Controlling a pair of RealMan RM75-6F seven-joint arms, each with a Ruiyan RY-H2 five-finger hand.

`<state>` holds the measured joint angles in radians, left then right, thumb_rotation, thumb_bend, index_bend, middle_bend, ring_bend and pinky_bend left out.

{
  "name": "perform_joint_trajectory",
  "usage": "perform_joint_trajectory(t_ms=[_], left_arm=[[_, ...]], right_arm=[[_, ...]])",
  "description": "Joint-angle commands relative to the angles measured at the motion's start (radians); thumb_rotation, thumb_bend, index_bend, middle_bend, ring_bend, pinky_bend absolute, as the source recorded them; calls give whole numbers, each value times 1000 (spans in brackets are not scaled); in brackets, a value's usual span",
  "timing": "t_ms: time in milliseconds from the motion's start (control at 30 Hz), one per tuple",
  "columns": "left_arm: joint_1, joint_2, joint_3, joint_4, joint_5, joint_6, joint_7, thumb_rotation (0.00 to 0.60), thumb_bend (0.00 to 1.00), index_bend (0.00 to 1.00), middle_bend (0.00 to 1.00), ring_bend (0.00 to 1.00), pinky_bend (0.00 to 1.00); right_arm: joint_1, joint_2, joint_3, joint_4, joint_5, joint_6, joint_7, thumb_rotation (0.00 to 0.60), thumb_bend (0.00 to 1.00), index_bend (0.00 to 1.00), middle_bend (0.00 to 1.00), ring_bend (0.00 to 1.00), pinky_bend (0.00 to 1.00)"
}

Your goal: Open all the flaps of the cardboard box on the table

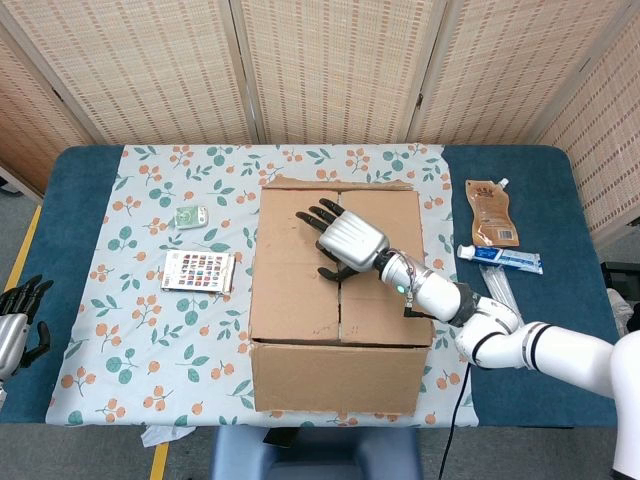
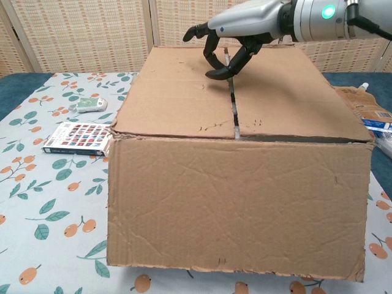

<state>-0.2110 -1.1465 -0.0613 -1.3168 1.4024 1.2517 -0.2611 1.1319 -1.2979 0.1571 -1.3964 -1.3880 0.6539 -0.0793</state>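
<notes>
Cardboard box (image 1: 338, 300) sits mid-desk on the floral cloth (image 1: 130, 330), both top flaps lying flat and closed, seam running front to back down the middle. Head view: right hand (image 1: 343, 240) reaches in from the right arm, hovering over the seam near the back half of the lid, fingers spread and curled down, thumb tip at or near the gap; grasping nothing, released. Looks placed to hook a flap edge at the seam, judging from the task. Left hand (image 1: 18, 320) parked at the far left edge off the cloth, fingers loosely apart, holding nothing, well apart from the box. Count here: one box, two top flaps visible, both down; one patterned card box (image 1: 198, 271) just left of the box, one small green item (image 1: 190, 216) behind it, one brown pouch (image 1: 491, 212) and one toothpaste tube (image 1: 500, 259) to the right, plus clear wrapped item (image 1: 500, 288) near the tube, count unclear. Chest view: box front wall fills the frame, lid flaps flat, seam gap dark and narrow. Right hand (image 2: 236, 43) above the seam at the rear, fingertips (image 2: 217, 73) dipping to the lid surface; touching or just above, cannot tell. No flap lifted yet, so task judged at its start. Inner flaps, if any, hidden. Left hand not shown here.
</notes>
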Motion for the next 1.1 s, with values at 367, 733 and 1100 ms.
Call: perform_joint_trajectory(t_ms=[367, 733, 1100], left_arm=[[5, 4, -1, 4, 4, 12, -17, 600, 827, 0, 0, 0, 0], [4, 3, 0, 6, 8, 14, -13, 600, 876, 0, 0, 0, 0], [4, 4, 1, -4, 8, 16, 7, 600, 960, 0, 26, 18, 0]], right_arm=[[12, -30, -3, 40, -4, -17, 9, 268, 479, 558, 18, 0, 0], [0, 1, -23, 29, -19, -33, 38, 251, 479, 592, 35, 0, 0], [-42, 83, -12, -54, 8, 22, -11, 242, 479, 733, 68, 2, 0]])
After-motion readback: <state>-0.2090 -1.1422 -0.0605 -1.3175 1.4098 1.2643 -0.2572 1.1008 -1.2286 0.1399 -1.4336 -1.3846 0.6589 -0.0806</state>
